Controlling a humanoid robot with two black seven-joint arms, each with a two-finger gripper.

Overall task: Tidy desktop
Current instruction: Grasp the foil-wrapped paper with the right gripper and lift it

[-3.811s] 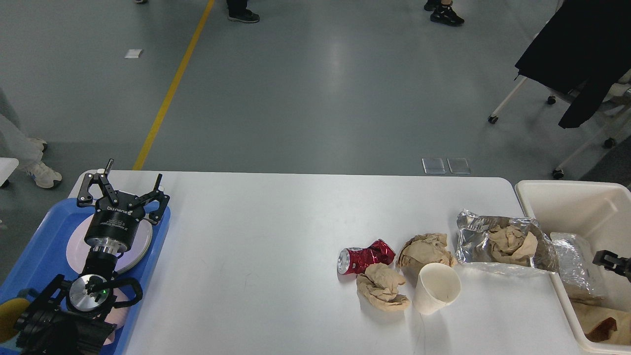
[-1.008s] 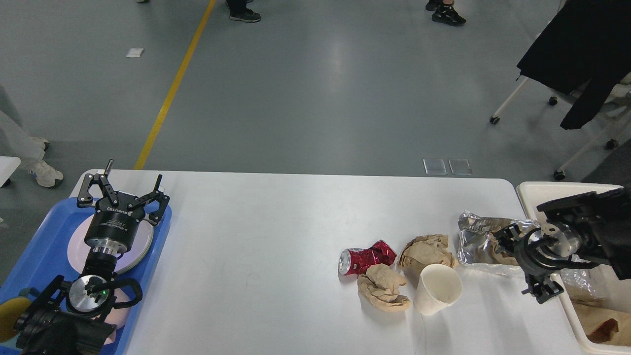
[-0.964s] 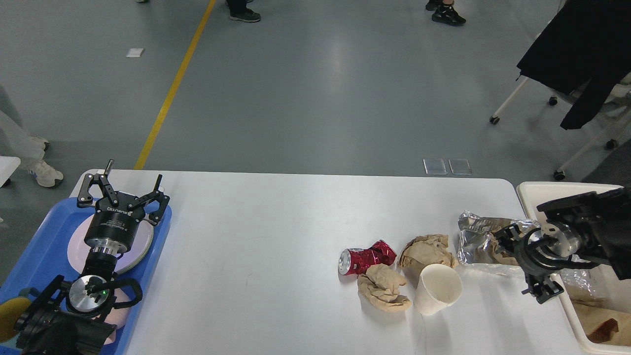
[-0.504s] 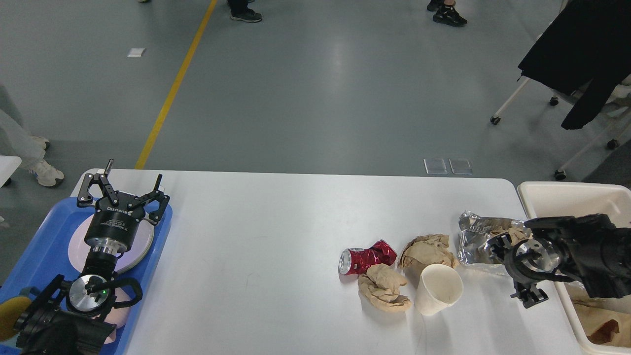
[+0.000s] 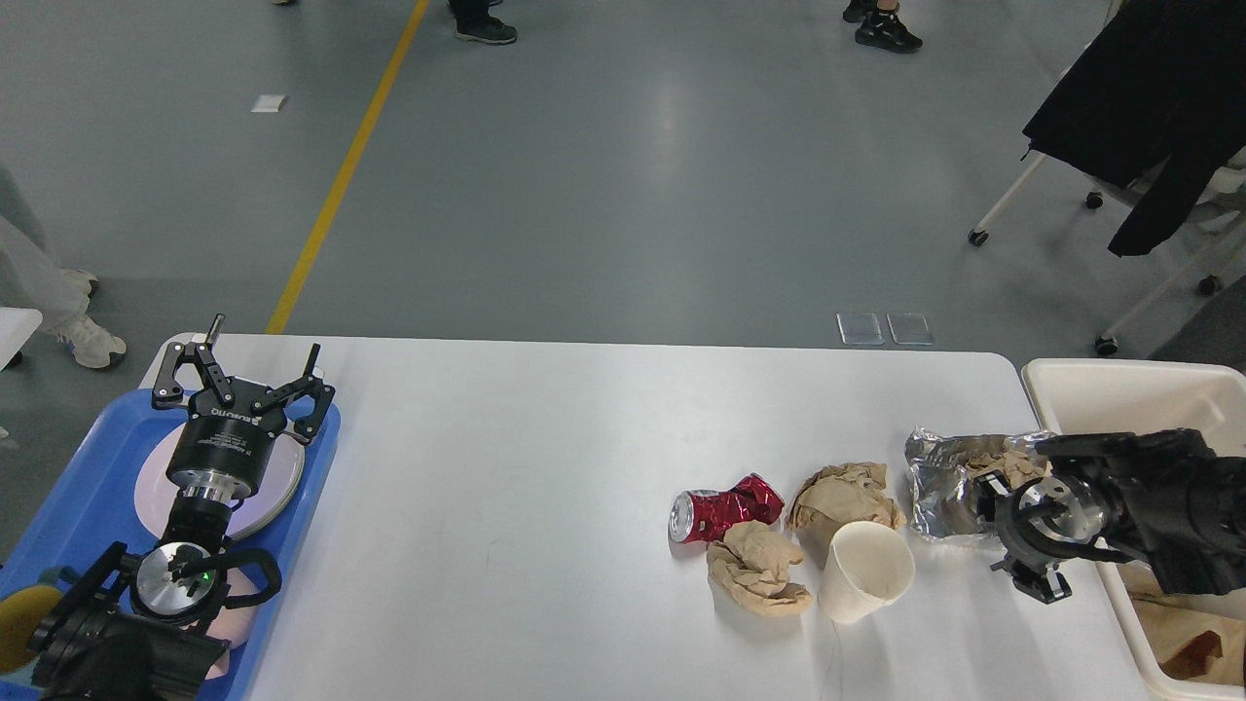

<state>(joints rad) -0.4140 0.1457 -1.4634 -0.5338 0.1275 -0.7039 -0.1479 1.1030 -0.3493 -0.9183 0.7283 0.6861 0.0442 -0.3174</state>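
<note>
The white desktop (image 5: 545,467) carries a cluster of litter at its right: a crushed red can (image 5: 725,511), two crumpled brown paper wads (image 5: 757,570) (image 5: 842,492), a tipped white paper cup (image 5: 864,570) and a silver foil bag (image 5: 939,482) with brown paper in it. My right gripper (image 5: 1009,534) comes in from the right, low over the table, at the foil bag's right end. Its fingers stand apart and hold nothing that I can see. My left gripper (image 5: 265,336) is open and empty above the blue tray's far end.
A cream-white bin (image 5: 1119,394) with paper and foil waste stands off the table's right end, under my right arm. A blue tray (image 5: 88,487) with a white plate (image 5: 277,482) sits at the left edge. A chair with a black coat (image 5: 1149,97) stands at the far right.
My right arm has come from over the bin, leftward and down to the foil bag's right end. The left arm and the other litter have not moved.
</note>
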